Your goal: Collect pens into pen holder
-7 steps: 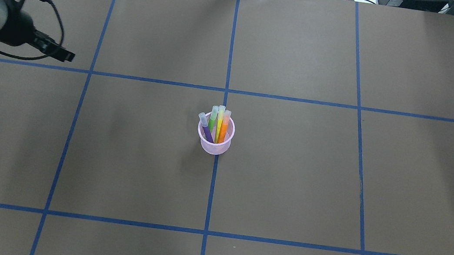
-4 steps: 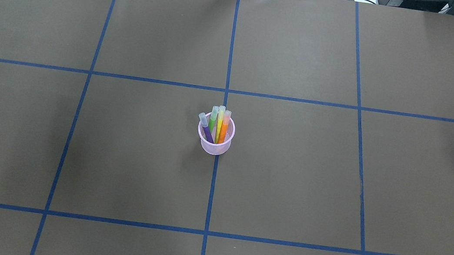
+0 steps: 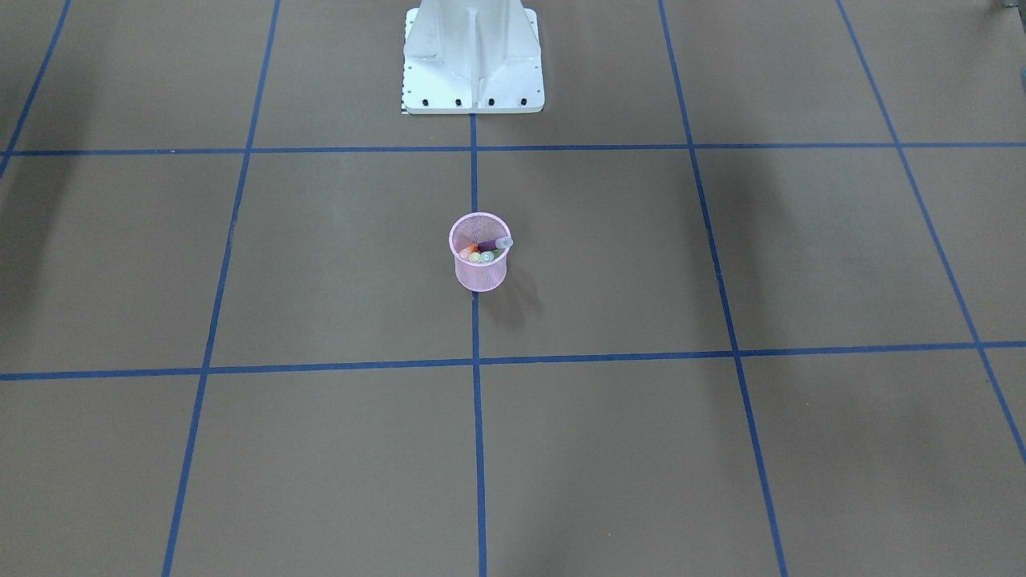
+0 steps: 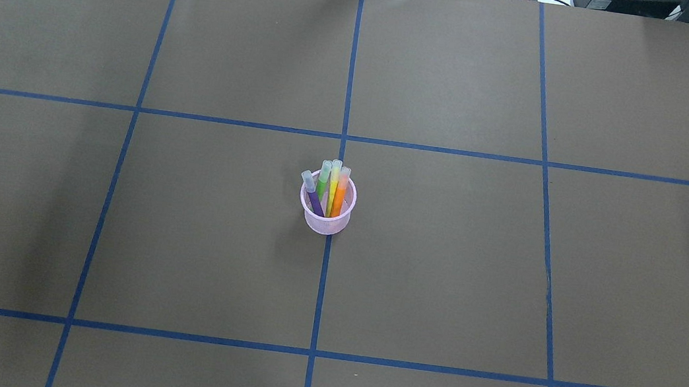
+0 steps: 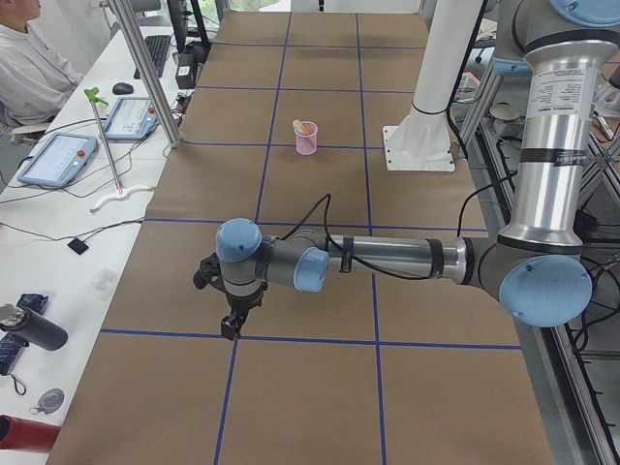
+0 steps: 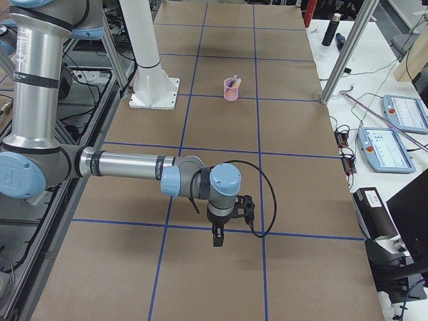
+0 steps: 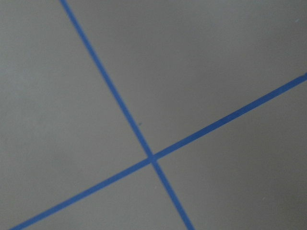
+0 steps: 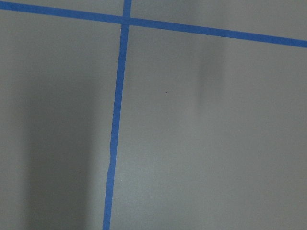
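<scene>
Four pens [image 4: 333,185] stand in the pen holder [image 4: 326,223], so collecting looks done. I cannot tell whether the left end effector [image 5: 231,325] or the right end effector [image 6: 215,237], both far from it, is open.

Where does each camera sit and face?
Front-facing: across the table, down at pen holder; robot base on top.
Overhead: behind the robot, down at pen holder; robot base edge only.
Exterior left: table end; left gripper near.
Exterior right: opposite end; right gripper near.
Left wrist: down on blue tape; no fingers.
Right wrist: likewise.
Exterior views share the pen holder.
</scene>
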`<act>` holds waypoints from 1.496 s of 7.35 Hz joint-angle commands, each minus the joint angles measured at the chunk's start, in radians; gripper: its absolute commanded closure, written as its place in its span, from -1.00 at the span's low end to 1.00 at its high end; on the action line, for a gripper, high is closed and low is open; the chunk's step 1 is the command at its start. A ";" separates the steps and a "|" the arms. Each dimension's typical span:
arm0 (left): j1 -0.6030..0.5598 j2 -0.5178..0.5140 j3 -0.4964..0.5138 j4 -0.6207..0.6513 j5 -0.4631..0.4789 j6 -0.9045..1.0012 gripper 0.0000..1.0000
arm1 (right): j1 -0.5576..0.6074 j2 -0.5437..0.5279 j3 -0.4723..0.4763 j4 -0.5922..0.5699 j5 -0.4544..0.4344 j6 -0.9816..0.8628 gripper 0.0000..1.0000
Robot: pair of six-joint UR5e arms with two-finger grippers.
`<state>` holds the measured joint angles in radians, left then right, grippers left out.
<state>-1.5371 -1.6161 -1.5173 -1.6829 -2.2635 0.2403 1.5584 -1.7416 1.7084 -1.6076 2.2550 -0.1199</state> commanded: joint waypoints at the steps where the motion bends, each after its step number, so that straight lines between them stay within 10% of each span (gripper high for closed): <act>1: -0.054 0.042 0.031 0.060 0.001 -0.021 -1.00 | 0.000 0.000 0.000 0.000 -0.002 0.002 -1.00; 11: -0.064 0.074 -0.092 0.083 -0.011 -0.165 -1.00 | 0.000 0.023 0.000 0.000 -0.002 0.013 -1.00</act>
<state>-1.6021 -1.5534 -1.6102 -1.5937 -2.2724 0.0748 1.5585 -1.7223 1.7087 -1.6076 2.2534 -0.1075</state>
